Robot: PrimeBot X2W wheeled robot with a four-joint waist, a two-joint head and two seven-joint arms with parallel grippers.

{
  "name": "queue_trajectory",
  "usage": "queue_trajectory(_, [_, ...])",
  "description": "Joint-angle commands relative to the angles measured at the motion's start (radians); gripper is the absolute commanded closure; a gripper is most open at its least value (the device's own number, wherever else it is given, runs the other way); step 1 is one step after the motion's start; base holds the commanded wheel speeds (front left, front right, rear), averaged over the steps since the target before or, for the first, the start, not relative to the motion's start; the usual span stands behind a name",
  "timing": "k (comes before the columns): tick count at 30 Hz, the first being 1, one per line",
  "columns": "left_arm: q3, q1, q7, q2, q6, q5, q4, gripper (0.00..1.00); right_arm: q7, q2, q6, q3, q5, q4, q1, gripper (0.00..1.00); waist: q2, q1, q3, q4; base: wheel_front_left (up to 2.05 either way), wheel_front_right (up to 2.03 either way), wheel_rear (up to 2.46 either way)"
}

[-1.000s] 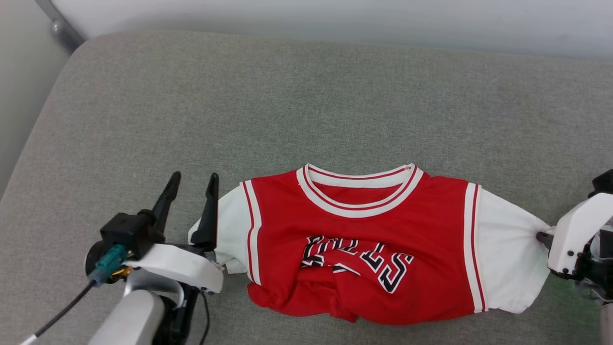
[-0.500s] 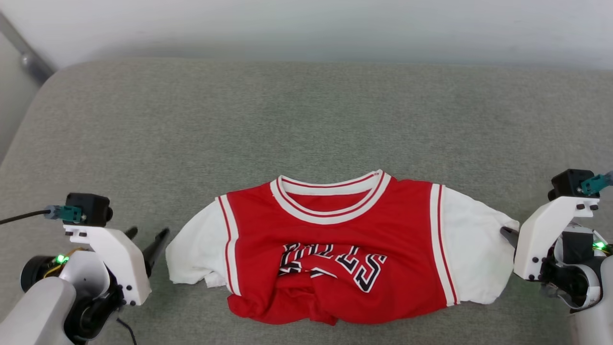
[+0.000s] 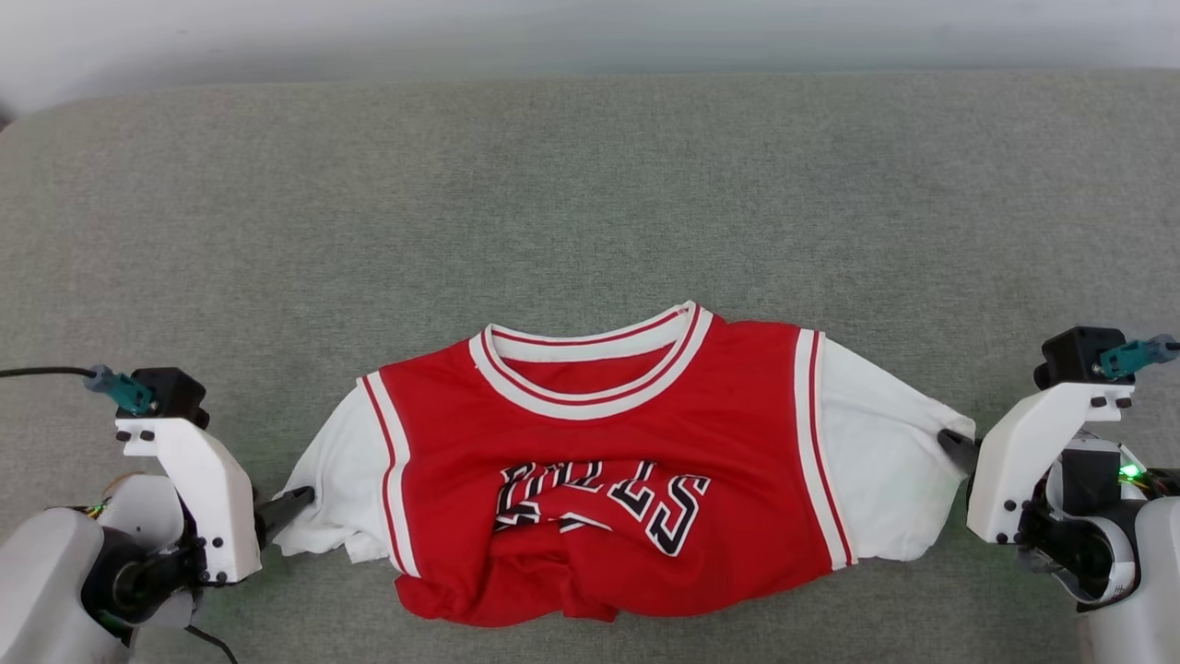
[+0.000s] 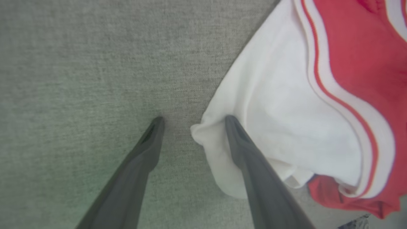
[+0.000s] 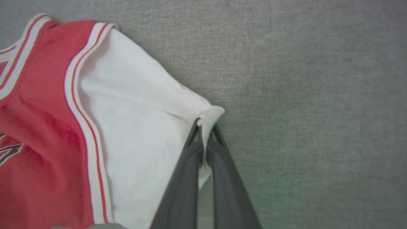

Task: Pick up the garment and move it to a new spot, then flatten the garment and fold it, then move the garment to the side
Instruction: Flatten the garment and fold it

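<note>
Left of R claw [image 3: 951, 446]: garment [image 3: 599, 433], sleeve [image 3: 885, 470] pinched.

Lettering on the garment [image 3: 599, 415]
Black, white-outlined letters [image 3: 664, 507] cross its red chest: "LLS" reads clearly, the first letters are creased.

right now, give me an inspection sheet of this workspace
surface: grey fabric cushion, flat.
job's things: red BULLS jersey lies front up, lower hem bunched, lettering creased.
clutter: nothing seen.
grippers: left gripper open, one finger over the left sleeve edge, the other on the cushion; right gripper shut on the right sleeve tip.
cables: black cable runs to a teal plug at the left wrist; another teal plug at the right wrist.
surroundings: pale wall behind the cushion.
</note>
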Motion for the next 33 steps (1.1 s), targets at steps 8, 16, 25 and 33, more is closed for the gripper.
queue_trajectory(8, [-0.068,0.021,0.021,-0.090,-0.024,-0.015,0.045,1.00,-0.027,-0.006,0.000,-0.016,-0.011,0.016,0.017,1.00,0.0000,0.0000,-0.017,-0.004,0.00,0.00,0.00])
queue_trajectory(16, [-0.038,-0.021,-0.094,-0.057,0.011,0.057,0.019,1.00,-0.062,-0.022,0.000,-0.026,-0.042,0.015,0.014,1.00,0.0000,0.0000,-0.081,0.017,0.00,0.00,0.00])
queue_trajectory(25, [-0.015,-0.121,-0.246,-0.051,0.108,0.195,-0.028,1.00,-0.156,-0.063,0.000,-0.042,-0.108,0.035,-0.038,1.00,0.0000,0.0000,-0.195,0.045,0.00,0.00,0.00])
queue_trajectory(33, [-0.007,-0.283,-0.361,-0.086,0.141,0.283,0.040,1.00,-0.253,-0.118,-0.001,-0.038,-0.157,0.105,-0.188,1.00,0.0000,0.0000,-0.236,0.042,0.00,0.00,0.00])
